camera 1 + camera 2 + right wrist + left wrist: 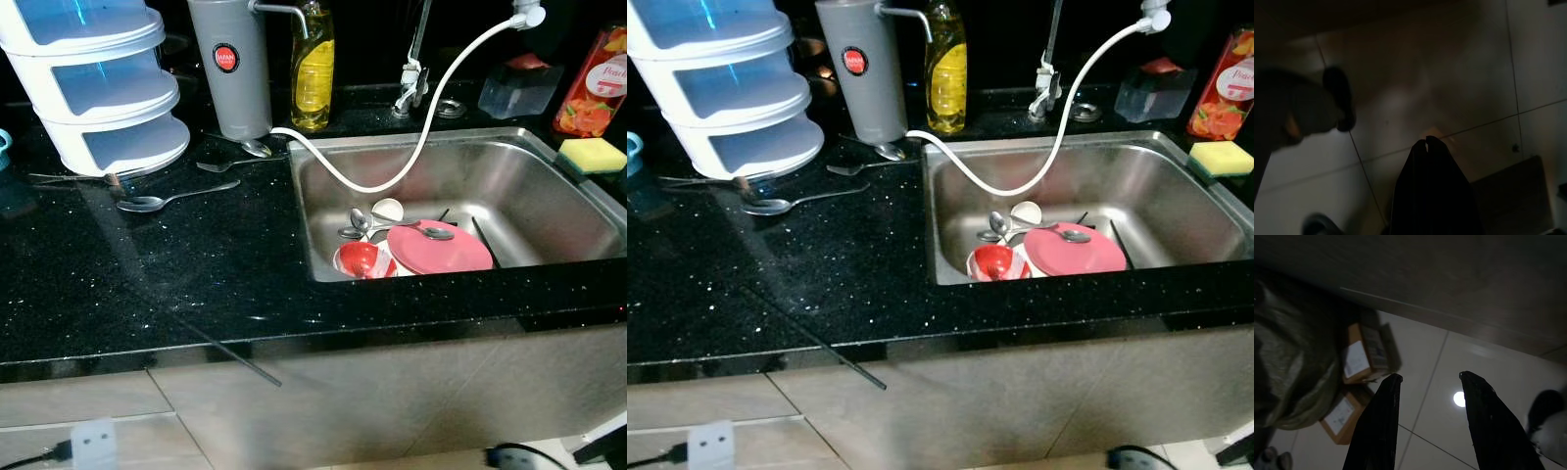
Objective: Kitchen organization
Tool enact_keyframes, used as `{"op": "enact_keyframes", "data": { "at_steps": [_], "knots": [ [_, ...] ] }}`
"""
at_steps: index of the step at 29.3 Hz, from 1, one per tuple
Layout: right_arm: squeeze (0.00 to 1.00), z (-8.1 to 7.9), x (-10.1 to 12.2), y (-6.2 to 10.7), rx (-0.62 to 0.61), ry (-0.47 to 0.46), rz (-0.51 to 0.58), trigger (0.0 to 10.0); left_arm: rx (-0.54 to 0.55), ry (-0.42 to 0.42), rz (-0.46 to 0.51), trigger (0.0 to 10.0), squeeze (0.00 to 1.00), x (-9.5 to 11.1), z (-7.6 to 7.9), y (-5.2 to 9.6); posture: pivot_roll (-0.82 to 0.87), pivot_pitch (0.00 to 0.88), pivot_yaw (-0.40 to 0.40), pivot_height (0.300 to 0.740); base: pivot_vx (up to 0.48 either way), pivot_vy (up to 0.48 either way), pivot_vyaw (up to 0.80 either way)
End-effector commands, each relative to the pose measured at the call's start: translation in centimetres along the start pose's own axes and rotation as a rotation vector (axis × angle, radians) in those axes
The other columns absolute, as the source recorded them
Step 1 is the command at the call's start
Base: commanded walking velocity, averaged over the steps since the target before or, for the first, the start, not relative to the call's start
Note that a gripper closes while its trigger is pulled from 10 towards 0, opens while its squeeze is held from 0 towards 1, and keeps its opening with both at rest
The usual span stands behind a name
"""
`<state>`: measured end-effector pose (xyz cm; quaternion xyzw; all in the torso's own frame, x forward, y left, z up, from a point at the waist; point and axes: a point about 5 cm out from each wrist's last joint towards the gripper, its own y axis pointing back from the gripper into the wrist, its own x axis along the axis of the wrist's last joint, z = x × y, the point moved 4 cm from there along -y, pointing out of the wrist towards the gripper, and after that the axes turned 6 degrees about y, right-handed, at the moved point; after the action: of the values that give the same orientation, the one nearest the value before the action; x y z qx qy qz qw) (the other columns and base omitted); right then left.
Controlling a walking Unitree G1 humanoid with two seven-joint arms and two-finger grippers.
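Black worktop (pixel 196 284), steel sink (pixel 549 196) as landmark. Inside sink: pink plate (pixel 441 250), red bowl (pixel 361 260), spoons (pixel 364 223) piled together, white hose (pixel 421 147) looping in. Left of sink: spoon (pixel 147 203) on worktop, white tiered container (pixel 98 88) beyond. Behind sink: yellow soap bottle (pixel 313 69). Right rim: yellow sponge (pixel 593 154). Left pincer (pixel 1430 382) hanging over floor tiles, fingers apart. Right pincer (pixel 1426 141) idle, tips pressed together.
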<state>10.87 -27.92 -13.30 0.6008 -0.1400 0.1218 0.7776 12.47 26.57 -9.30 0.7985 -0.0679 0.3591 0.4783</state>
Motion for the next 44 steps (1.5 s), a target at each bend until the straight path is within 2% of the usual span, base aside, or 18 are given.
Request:
{"op": "enact_keyframes", "data": {
  "at_steps": [1,2,7,8,10,12,16,17,18,20,24,26,29,33,34,39,40,44],
  "knots": [
    [0.0,-0.7,-0.2,0.0,0.034,0.106,-0.002,10.0,-0.041,-0.009,-0.001,10.0,0.0,-0.2,0.2,-0.3,0.09,0.0,0.014,0.74,0.0,0.0,0.0],
    [0.0,-1.1,-0.1,0.0,0.056,0.151,0.014,10.0,-0.074,-0.007,-0.011,10.0,0.0,-0.6,0.5,-0.4,0.09,0.0,0.014,0.74,0.0,0.0,0.0],
    [0.0,-3.7,1.3,0.0,0.178,0.12,0.086,10.0,-0.199,0.016,-0.039,10.0,0.0,-1.6,2.1,-0.6,0.09,0.0,0.009,0.74,0.0,0.0,0.0],
    [0.0,-3.7,1.3,0.0,0.178,0.12,0.086,10.0,-0.199,0.016,-0.039,10.0,0.0,-1.6,2.1,-0.6,0.09,0.0,0.009,0.74,0.0,0.0,0.0],
    [0.0,-5.6,2.8,0.1,0.246,0.142,0.135,10.0,-0.306,0.017,-0.032,10.0,0.0,-1.6,3.4,-0.6,0.09,0.0,0.002,0.74,0.0,0.0,0.0],
    [0.0,-7.0,3.8,0.2,0.276,0.206,0.171,10.0,-0.385,-0.019,-0.021,10.0,0.0,-1.5,4.4,-0.5,0.09,0.0,0.002,0.74,0.0,0.0,0.0],
    [0.0,-8.6,5.2,0.4,0.313,0.232,0.209,10.0,-0.426,-0.091,-0.01,10.0,0.0,-1.5,4.9,-0.5,0.1,0.0,-0.007,0.74,0.0,0.0,0.0],
    [0.0,-9.7,6.5,0.5,0.32,0.281,0.243,10.0,-0.483,-0.172,0.002,10.0,0.0,-1.5,5.6,-0.4,0.1,0.0,-0.011,0.74,0.0,0.0,0.0],
    [0.0,-9.7,6.5,0.5,0.32,0.281,0.243,10.0,-0.483,-0.172,0.002,10.0,0.0,-1.5,5.6,-0.4,0.1,0.0,-0.011,0.74,0.0,0.0,0.0],
    [0.0,-10.1,8.4,0.6,0.285,0.285,0.3,10.0,-0.54,-0.27,0.008,10.0,0.0,-1.7,6.2,-0.3,0.1,0.0,-0.007,0.74,0.0,0.0,0.0],
    [0.0,-9.9,10.2,0.8,0.259,0.257,0.357,10.0,-0.531,-0.292,0.001,10.0,0.0,-1.9,6.0,-0.5,0.09,0.0,0.003,0.74,0.0,0.0,0.0],
    [0.0,-10.1,10.7,0.9,0.274,0.289,0.372,10.0,-0.523,-0.295,-0.016,10.0,0.0,-2.2,5.8,-0.7,0.09,0.0,0.006,0.74,0.0,0.0,0.0],
    [0.0,-11.0,10.4,1.2,0.377,0.263,0.361,10.0,-0.519,-0.338,-0.025,10.0,0.0,-2.6,5.5,-0.8,0.08,0.0,0.014,0.74,0.0,0.0,0.0],
    [0.0,-11.4,10.1,1.2,0.406,0.281,0.357,10.0,-0.521,-0.361,-0.038,10.0,0.0,-3.0,5.4,-0.8,0.08,0.0,0.015,0.74,0.0,0.0,0.0],
    [0.0,-11.6,9.7,1.2,0.413,0.33,0.345,10.0,-0.523,-0.381,-0.047,10.0,0.0,-3.2,5.5,-0.7,0.08,0.0,0.016,0.74,0.0,0.0,0.0],
    [0.0,-12.0,8.8,1.2,0.436,0.401,0.303,10.0,-0.527,-0.409,-0.057,10.0,0.0,-3.5,5.9,-0.6,0.09,0.0,0.011,0.74,0.0,0.0,0.0],
    [0.0,-12.3,8.0,1.1,0.457,0.463,0.264,10.0,-0.531,-0.436,-0.062,10.0,0.0,-3.5,6.3,-0.6,0.09,0.0,0.01,0.74,0.0,0.0,0.0],
    [0.0,-12.4,7.8,1.2,0.465,0.488,0.261,10.0,-0.537,-0.476,-0.068,10.0,0.0,-3.7,6.6,-0.5,0.09,0.0,0.009,0.74,0.0,0.0,0.0]
  ]
}}
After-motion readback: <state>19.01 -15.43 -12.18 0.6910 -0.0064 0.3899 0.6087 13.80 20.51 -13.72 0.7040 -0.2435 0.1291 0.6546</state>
